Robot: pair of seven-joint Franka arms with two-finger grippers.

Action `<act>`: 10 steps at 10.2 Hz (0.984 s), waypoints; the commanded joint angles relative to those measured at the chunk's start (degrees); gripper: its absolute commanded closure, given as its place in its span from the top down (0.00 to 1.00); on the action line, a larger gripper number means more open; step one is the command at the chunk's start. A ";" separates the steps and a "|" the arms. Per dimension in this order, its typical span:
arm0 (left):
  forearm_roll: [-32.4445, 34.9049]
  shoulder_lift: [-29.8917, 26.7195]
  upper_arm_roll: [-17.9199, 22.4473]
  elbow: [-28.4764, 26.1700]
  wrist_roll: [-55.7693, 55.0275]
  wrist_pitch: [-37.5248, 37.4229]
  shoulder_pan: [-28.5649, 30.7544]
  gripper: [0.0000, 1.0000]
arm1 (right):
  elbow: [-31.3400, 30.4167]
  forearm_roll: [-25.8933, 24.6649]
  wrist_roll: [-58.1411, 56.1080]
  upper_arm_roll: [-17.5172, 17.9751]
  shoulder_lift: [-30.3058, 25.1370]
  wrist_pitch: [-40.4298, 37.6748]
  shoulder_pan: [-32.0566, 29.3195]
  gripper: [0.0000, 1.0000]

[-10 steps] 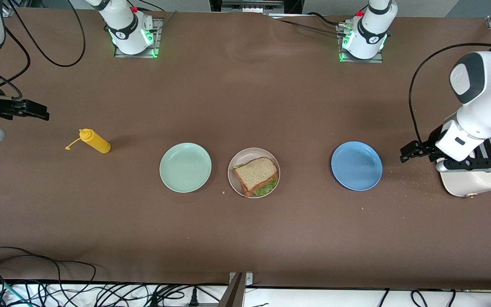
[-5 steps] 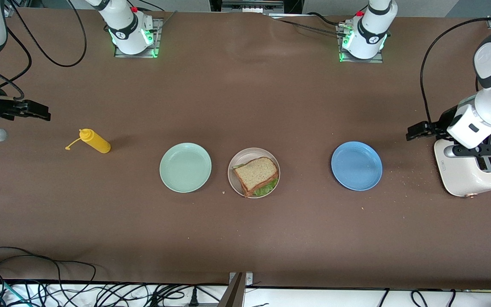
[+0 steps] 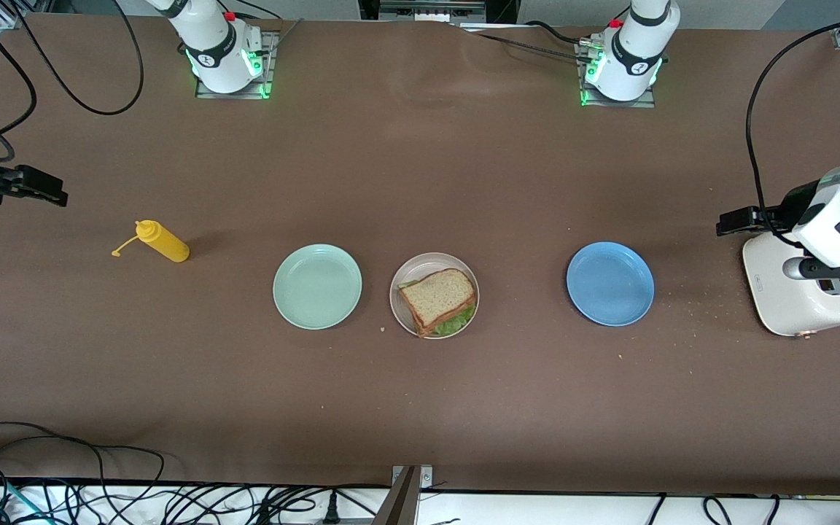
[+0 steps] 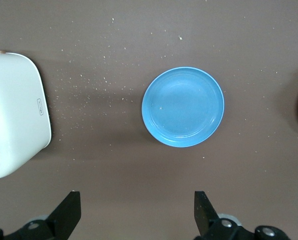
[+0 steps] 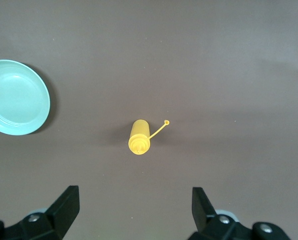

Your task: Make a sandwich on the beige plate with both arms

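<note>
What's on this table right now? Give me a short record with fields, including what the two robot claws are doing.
sandwich: assembled, lying on the beige plate
mint-green plate: bare, beside the beige plate
blue plate: bare
yellow bottle: upright, cap off
toaster: at left arm's end
left gripper: open, holding nothing, by the toaster
right gripper: open, holding nothing, above the table's end
</note>
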 commanded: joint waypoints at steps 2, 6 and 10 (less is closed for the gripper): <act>1.92 0.54 -0.82 6.15 0.67 -2.26 0.03 1.00 | 1.14 0.74 0.18 -0.85 -0.03 -0.95 -0.21 1.00; 2.63 0.36 -1.79 6.79 0.85 -3.32 -0.85 1.00 | 1.05 4.33 -0.08 -0.76 0.24 0.71 -0.21 1.00; 2.10 0.36 -1.62 6.79 0.86 -3.31 -1.12 1.00 | 1.05 4.53 0.53 -0.59 0.32 0.89 0.14 1.00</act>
